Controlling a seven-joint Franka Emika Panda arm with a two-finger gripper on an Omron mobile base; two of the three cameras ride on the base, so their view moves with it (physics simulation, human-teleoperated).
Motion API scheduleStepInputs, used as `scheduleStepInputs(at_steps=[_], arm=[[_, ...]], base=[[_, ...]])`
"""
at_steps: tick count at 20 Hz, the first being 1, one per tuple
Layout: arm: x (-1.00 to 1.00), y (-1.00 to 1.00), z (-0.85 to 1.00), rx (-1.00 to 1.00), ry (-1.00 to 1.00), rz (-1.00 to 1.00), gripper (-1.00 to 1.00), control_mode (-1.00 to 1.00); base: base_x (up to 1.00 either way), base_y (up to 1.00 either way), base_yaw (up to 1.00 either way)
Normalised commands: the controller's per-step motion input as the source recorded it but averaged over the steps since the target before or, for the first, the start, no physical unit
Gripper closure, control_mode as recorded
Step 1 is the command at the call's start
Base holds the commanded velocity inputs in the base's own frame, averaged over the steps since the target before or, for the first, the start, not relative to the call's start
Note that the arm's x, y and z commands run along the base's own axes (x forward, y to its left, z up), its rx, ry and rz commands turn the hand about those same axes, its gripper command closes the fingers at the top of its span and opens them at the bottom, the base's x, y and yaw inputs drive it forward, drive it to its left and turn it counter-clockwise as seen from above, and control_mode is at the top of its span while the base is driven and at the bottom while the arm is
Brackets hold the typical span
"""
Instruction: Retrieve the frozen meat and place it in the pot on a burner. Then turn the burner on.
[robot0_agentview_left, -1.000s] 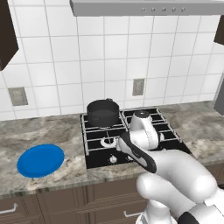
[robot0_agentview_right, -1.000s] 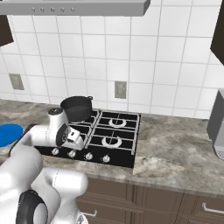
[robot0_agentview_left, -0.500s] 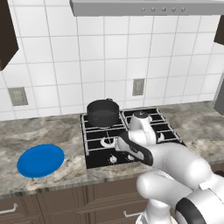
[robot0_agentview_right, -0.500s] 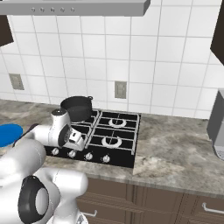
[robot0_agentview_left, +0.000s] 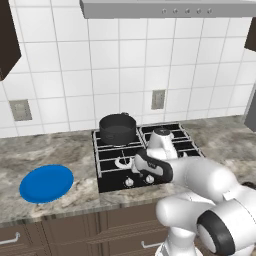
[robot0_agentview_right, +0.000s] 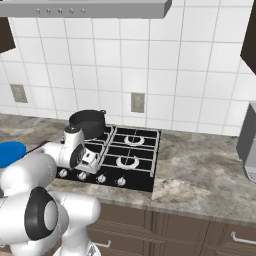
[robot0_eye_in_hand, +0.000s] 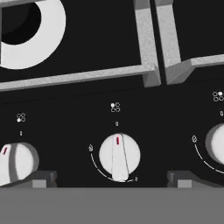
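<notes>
Above the middle knob (robot0_eye_in_hand: 119, 156), hand (robot0_eye_in_hand: 111, 178) spread wide, fingertips (robot0_eye_in_hand: 40, 178) flanking, touching nothing.

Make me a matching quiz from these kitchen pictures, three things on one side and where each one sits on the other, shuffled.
Things:
1. pot
2. blue plate
3. knob with the red mark

Places:
A. on the counter left of the cooktop
B. on the back left burner
C. centred between the gripper fingers

Pairs: 1-B, 2-A, 3-C

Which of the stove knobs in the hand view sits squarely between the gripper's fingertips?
The middle knob, red mark pointing up, centred between the two fingertips. The left knob and right knob sit at the picture's edges.
</notes>
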Motion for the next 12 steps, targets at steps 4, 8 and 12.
scheduleStepInputs(at_steps=[4, 8, 12], arm=[[0.00, 0.00, -0.20, 0.00, 0.00, 0.00, -1.00, -1.00], [0.00, -0.01, -0.19, 0.00, 0.00, 0.00, -1.00, -1.00], [0.00, -0.06, -0.18, 0.00, 0.00, 0.00, -1.00, -1.00]], base=[[0.00, 0.00, 0.00], [0.00, 0.00, 0.00], [0.00, 0.00, 0.00]])
